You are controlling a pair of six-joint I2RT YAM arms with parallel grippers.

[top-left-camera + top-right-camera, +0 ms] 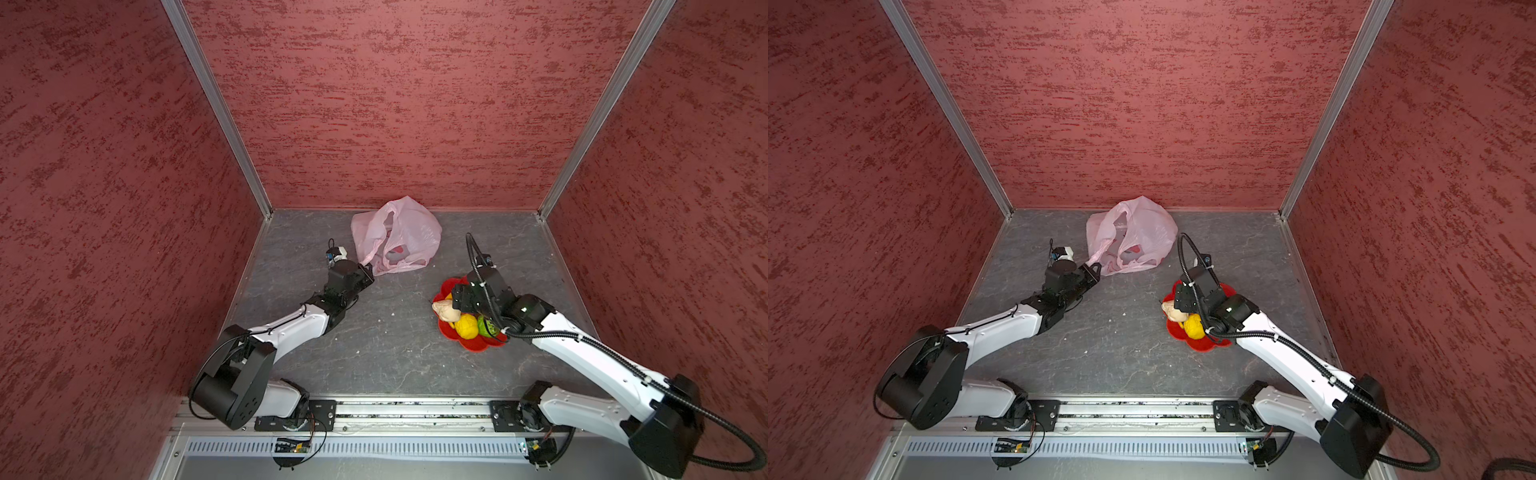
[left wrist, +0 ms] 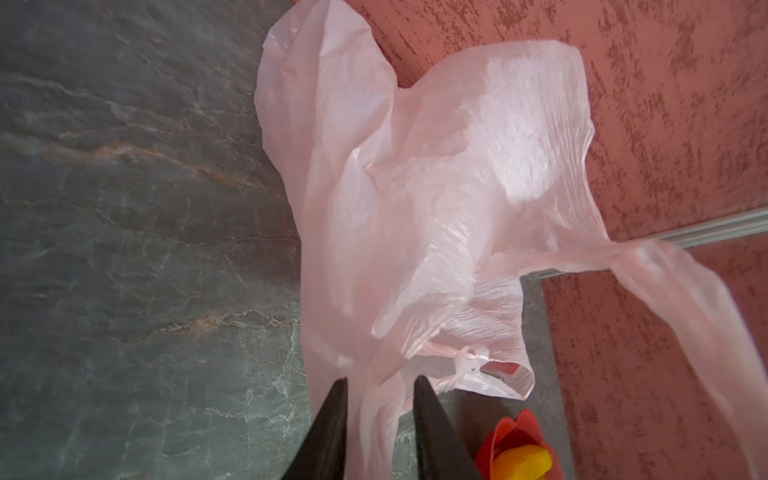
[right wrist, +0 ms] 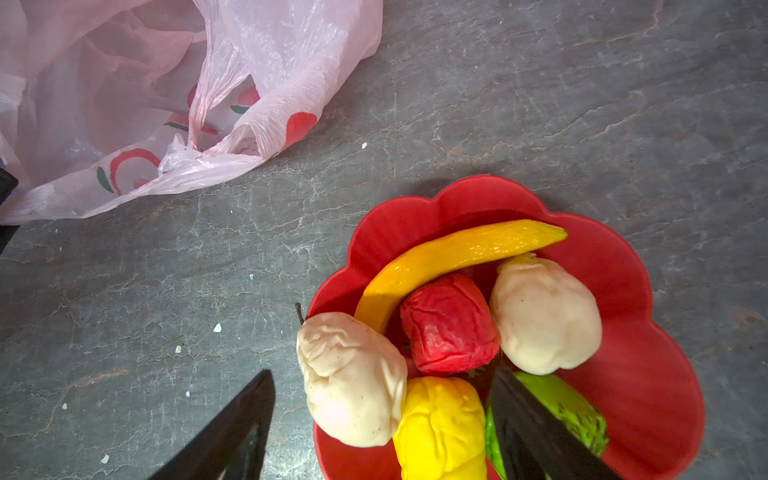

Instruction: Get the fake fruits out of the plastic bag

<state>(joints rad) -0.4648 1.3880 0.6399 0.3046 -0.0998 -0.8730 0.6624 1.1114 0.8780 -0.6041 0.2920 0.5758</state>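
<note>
Left pincer [image 2: 381,380], narrowly parted, straddles a handle of the plastic bag [image 1: 399,232] at twelve o'clock on the worktop [image 1: 374,332]. Right pincer [image 3: 384,372] gapes empty over the red plate [image 3: 415,216] at three o'clock, which carries all six fake fruits [image 3: 449,324]. It should rise straight up, sparing the rim-perched beige fruit [image 3: 353,378].

Red plate [image 3: 623,274], grey stone tabletop [image 3: 540,104]

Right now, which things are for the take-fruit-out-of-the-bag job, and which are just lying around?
For the job:
- plastic bag
- banana
- red fruit
- yellow fruit
- green fruit
- two beige fruits

Just lying about:
- red plate, which only holds the fruits
- white crumbs on the table
</note>
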